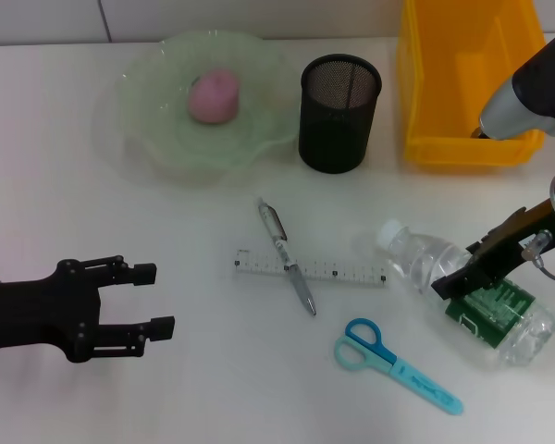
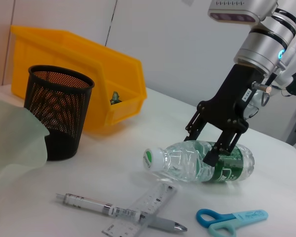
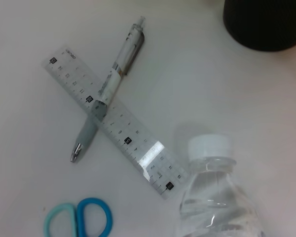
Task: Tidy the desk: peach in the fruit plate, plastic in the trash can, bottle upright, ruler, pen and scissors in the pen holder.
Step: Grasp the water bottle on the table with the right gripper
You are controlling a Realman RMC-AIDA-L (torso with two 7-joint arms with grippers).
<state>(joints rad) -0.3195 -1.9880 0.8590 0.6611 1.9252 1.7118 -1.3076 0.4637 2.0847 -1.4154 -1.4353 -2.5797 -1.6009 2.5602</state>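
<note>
While the left gripper (image 1: 157,299) is held spread at lower left, the lying bottle (image 1: 462,291) is pinched by the right gripper (image 1: 455,277).

bright even overhead light, soft faint shadows; glare on the ruler (image 3: 119,132); wrist views slightly soft.

I count one peach (image 1: 214,95) in one green fruit plate (image 1: 148,139), one black mesh pen holder (image 1: 339,113) just right of that plate, one yellow bin (image 1: 462,92), one bottle (image 1: 462,296), one ruler (image 1: 312,268), one pen (image 1: 287,255) and one pair of scissors (image 1: 395,363).
</note>
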